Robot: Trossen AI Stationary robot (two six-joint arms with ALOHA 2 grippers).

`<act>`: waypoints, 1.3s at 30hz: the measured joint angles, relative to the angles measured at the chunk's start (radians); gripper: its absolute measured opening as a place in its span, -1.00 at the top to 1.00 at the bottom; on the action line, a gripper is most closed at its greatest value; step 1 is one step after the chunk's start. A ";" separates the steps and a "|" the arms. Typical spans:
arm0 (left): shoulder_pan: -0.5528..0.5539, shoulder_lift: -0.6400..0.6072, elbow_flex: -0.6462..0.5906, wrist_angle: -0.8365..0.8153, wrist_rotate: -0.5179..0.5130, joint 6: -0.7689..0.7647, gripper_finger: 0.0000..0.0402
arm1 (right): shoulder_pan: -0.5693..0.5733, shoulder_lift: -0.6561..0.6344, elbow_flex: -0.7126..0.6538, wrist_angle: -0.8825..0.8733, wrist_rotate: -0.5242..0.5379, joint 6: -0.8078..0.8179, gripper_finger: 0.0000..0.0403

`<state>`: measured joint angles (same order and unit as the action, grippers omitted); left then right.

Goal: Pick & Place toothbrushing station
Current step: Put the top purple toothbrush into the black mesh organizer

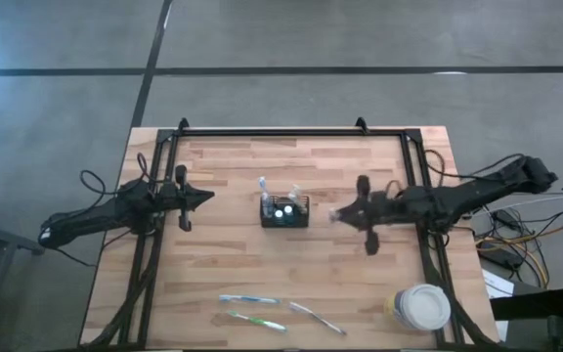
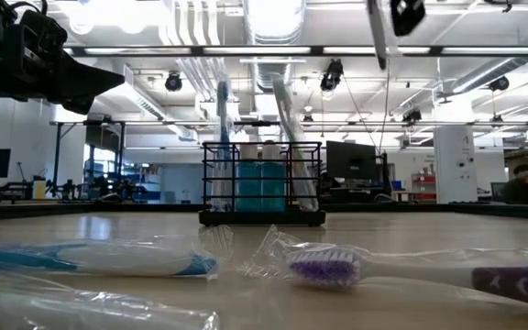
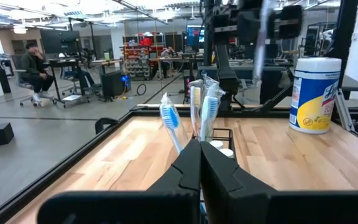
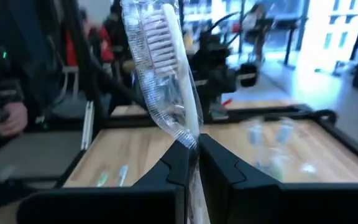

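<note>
Right hand clamped on clear-wrapped pink-white toothbrush; lower it upright into black wire-mesh caddy, clear of standing brushes; left hand shut, empty

You have a light wooden table with a black frame around its edges. Near its right front corner stands a large wipes canister with a white lid. Beyond the table, a person sits in the room.
</note>
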<state>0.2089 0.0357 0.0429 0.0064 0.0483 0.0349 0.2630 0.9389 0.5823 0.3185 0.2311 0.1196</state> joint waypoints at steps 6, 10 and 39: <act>0.000 0.000 0.000 0.000 0.000 -0.001 0.99 | -0.026 -0.178 -0.197 0.127 -0.002 -0.012 0.91; 0.000 0.000 0.000 0.000 0.000 -0.001 0.99 | -0.027 -0.267 -0.310 0.259 0.006 -0.024 0.92; 0.000 0.000 0.000 -0.002 0.000 -0.002 0.99 | -0.088 -0.492 -0.570 0.373 0.059 0.005 0.92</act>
<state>0.2092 0.0357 0.0429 0.0040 0.0479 0.0326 0.1753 0.4469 0.0124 0.6918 0.2897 0.1246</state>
